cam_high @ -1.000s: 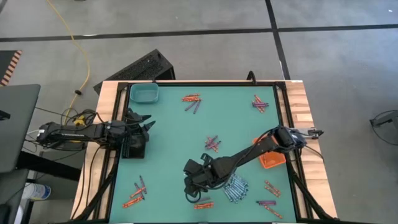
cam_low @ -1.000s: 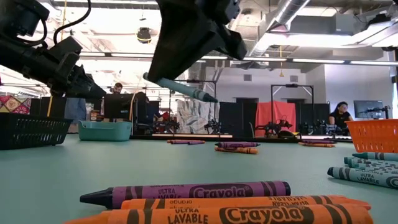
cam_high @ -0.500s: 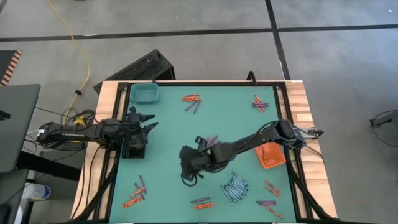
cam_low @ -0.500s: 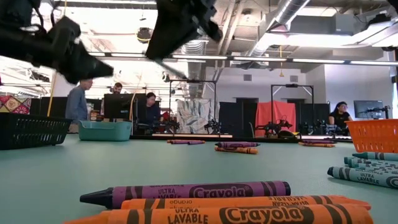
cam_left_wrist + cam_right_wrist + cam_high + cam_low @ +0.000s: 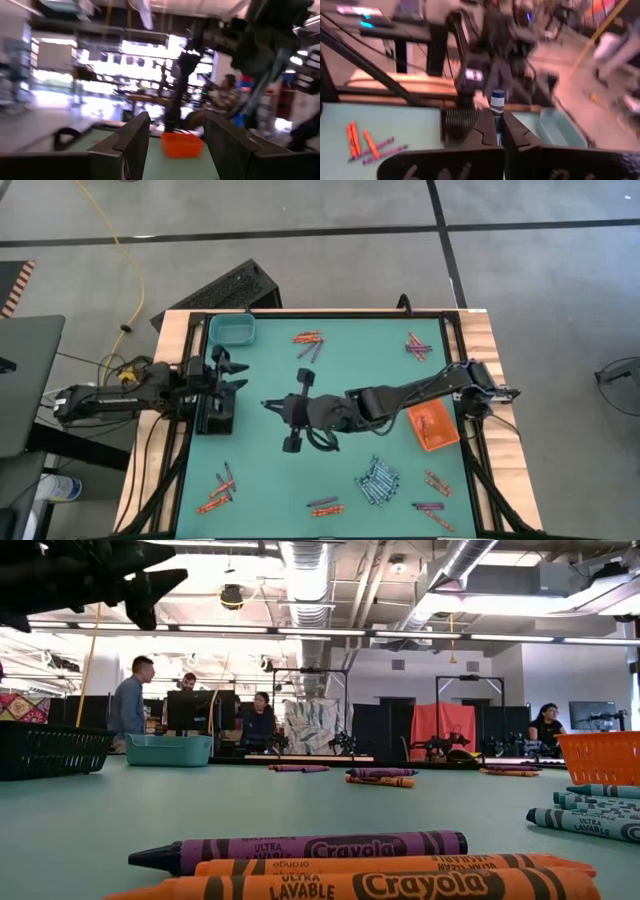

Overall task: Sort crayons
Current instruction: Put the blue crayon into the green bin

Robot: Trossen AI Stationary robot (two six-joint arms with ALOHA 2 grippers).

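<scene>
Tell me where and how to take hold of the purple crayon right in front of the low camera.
Grip the purple crayon at mid-barrel, coming straight down from above. It lies flat on the table, and an orange crayon lies tight against its near side, so one finger probably must wedge between them; its far side looks free.

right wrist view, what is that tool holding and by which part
The right tool is shut on a pale blue-grey crayon, pinched low on its shaft with one end sticking out past the fingertips. The left tool is open, holding nothing.
</scene>
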